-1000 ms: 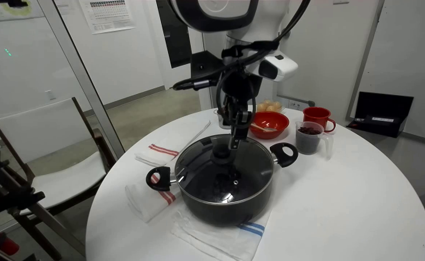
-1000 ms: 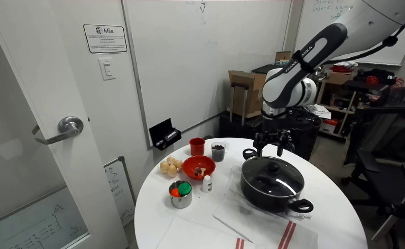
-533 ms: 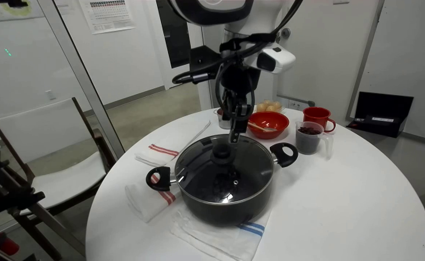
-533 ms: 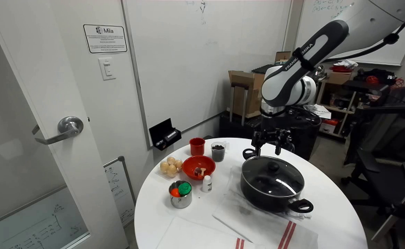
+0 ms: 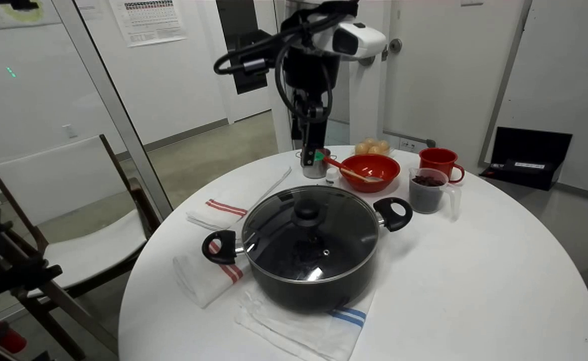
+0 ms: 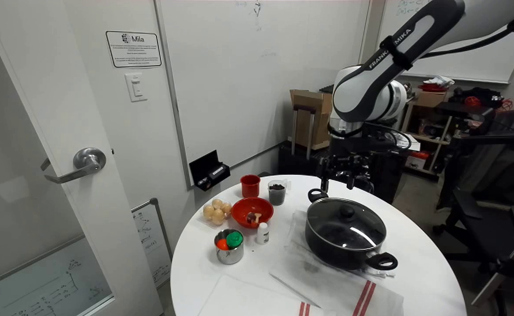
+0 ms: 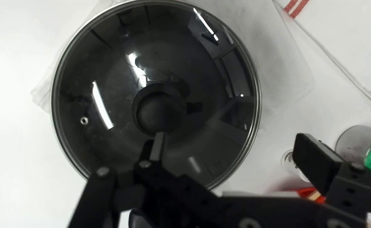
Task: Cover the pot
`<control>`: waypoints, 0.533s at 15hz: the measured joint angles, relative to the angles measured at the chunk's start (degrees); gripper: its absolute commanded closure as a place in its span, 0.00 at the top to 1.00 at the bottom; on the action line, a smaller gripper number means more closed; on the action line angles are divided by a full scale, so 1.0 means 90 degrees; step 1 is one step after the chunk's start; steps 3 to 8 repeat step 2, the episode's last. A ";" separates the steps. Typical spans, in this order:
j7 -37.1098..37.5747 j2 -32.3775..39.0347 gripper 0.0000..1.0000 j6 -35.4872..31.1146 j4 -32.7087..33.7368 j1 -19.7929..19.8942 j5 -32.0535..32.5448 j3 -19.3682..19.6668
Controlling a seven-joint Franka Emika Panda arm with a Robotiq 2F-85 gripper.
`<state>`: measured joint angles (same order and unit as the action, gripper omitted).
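The wide black pot (image 5: pixel 314 296) stands on towels on the white table and shows in both exterior views (image 6: pixel 329 252). A glass lid (image 5: pixel 279 235) with a metal rim lies flat on it, its rim even with the pot's edge. The lid also shows in an exterior view (image 6: pixel 323 219) and the wrist view (image 7: pixel 109 72). Its black knob (image 5: pixel 306 210) is upright in the middle and free of the fingers. My gripper (image 6: pixel 337 186) is open and empty, above and beyond the lid. In the wrist view its fingers (image 7: pixel 229 139) are wide apart with nothing between them.
A red bowl (image 5: pixel 374 170), red mug (image 5: pixel 434 160), measuring cup (image 5: pixel 427 195), steel cup (image 6: pixel 230 253), white bottle (image 6: pixel 262 235) and pale round items (image 6: pixel 216 213) stand around the pot. Towels (image 5: pixel 299 326) lie under and beside the pot. Pot handles (image 5: pixel 394 213) stick out sideways.
My gripper has risen and drawn back from the lid, away from the knob, staying open. The pot and lid have not moved.
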<state>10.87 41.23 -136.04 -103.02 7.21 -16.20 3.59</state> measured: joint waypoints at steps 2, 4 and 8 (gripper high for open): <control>-0.0017 -0.0199 1.00 0.0000 -0.0170 -0.0071 0.0026 -0.0005; -0.0017 -0.0199 1.00 0.0000 -0.0170 -0.0071 0.0026 -0.0005; -0.0017 -0.0199 1.00 0.0000 -0.0170 -0.0071 0.0026 -0.0005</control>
